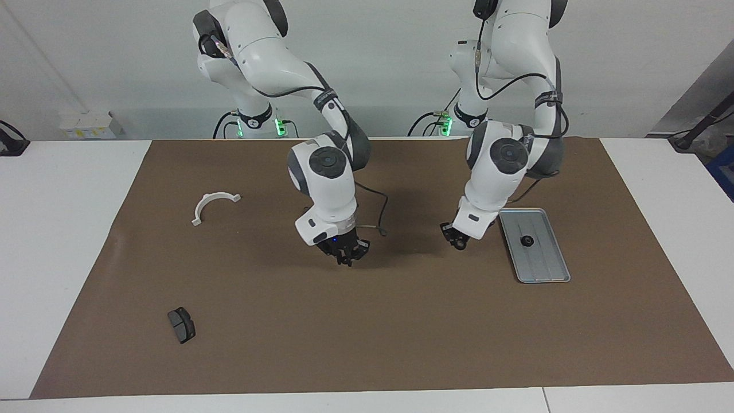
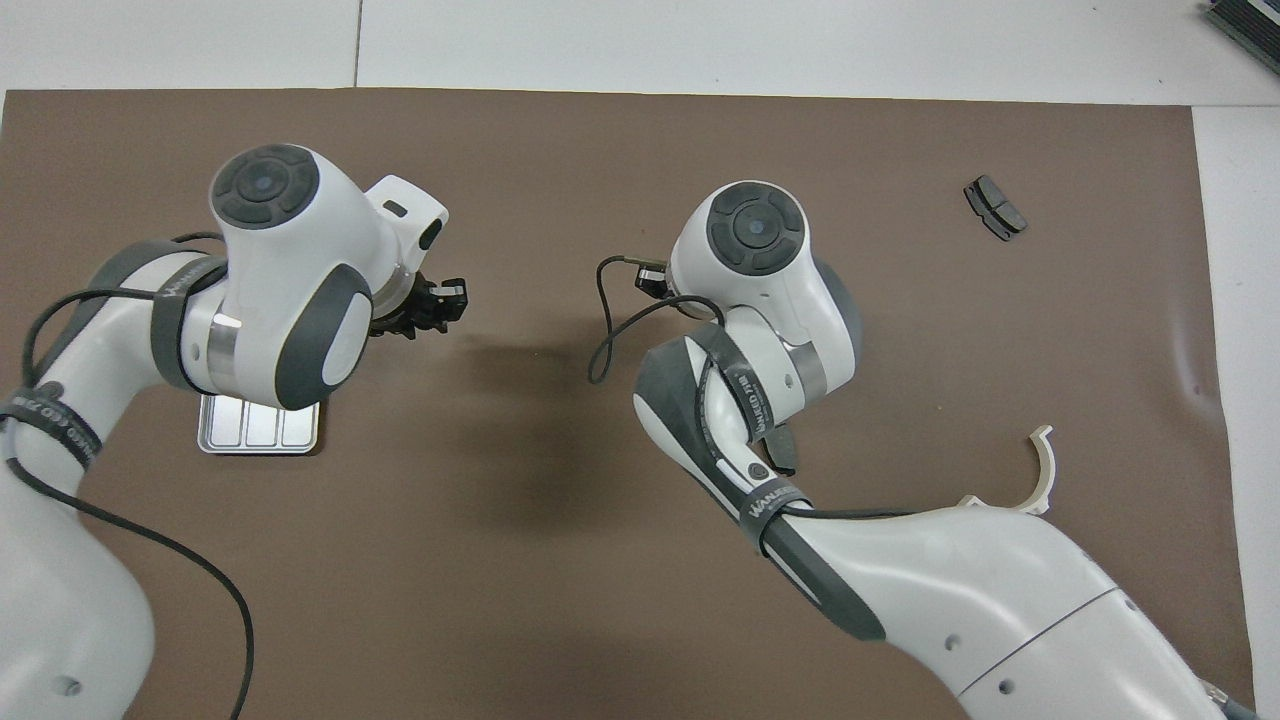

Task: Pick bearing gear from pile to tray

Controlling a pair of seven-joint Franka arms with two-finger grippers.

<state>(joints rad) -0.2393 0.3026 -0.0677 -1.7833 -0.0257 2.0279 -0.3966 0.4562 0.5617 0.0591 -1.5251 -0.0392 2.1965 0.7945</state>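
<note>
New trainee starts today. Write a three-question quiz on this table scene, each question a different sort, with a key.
1. True or false: a small black round part already lies in the tray.
2. Which gripper is raised beside the tray? A) left gripper B) right gripper
3. Fill in: the white half-ring bracket lies ____ to the robots than the dark grey pad at the right arm's end.

Key: 1 true; 2 A; 3 nearer.
</note>
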